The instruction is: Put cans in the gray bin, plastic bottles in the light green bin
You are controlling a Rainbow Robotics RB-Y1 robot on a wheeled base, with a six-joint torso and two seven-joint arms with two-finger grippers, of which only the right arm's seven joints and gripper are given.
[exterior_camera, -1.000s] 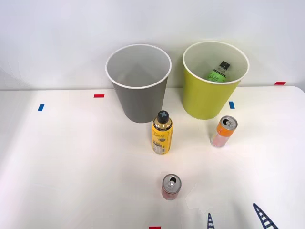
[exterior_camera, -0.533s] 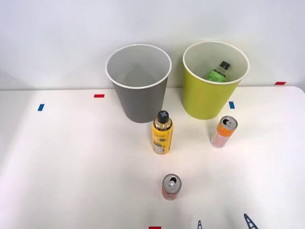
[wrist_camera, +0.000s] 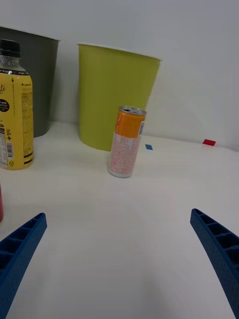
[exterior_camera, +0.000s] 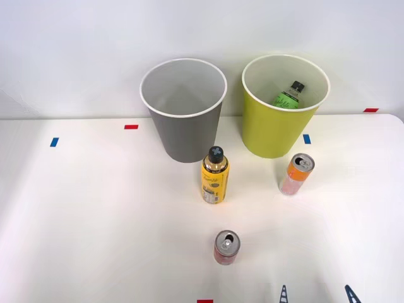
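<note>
The gray bin (exterior_camera: 183,120) and the light green bin (exterior_camera: 278,126) stand side by side at the back of the table. A green-labelled plastic bottle (exterior_camera: 288,96) with a black cap lies inside the light green bin. A yellow-labelled bottle (exterior_camera: 215,177) with a black cap stands upright in front of the gray bin. The orange-and-pink can (exterior_camera: 297,174) stands in front of the light green bin, and the short red can (exterior_camera: 226,247) stands nearer to me. My right gripper (exterior_camera: 317,295) is open at the near edge, right of the red can. In the wrist view the gripper (wrist_camera: 117,215) faces the orange-and-pink can (wrist_camera: 127,142), with nothing between its fingers (wrist_camera: 20,249).
Small red tape marks (exterior_camera: 131,127) and blue tape marks (exterior_camera: 307,139) are stuck on the white table (exterior_camera: 95,208). A white wall rises right behind the bins. The table's right edge (exterior_camera: 398,126) curves away past the light green bin.
My gripper's fingertips slid left along the bottom edge, then back right, and show less now than a second ago. The cans, bottles and bins have not moved.
</note>
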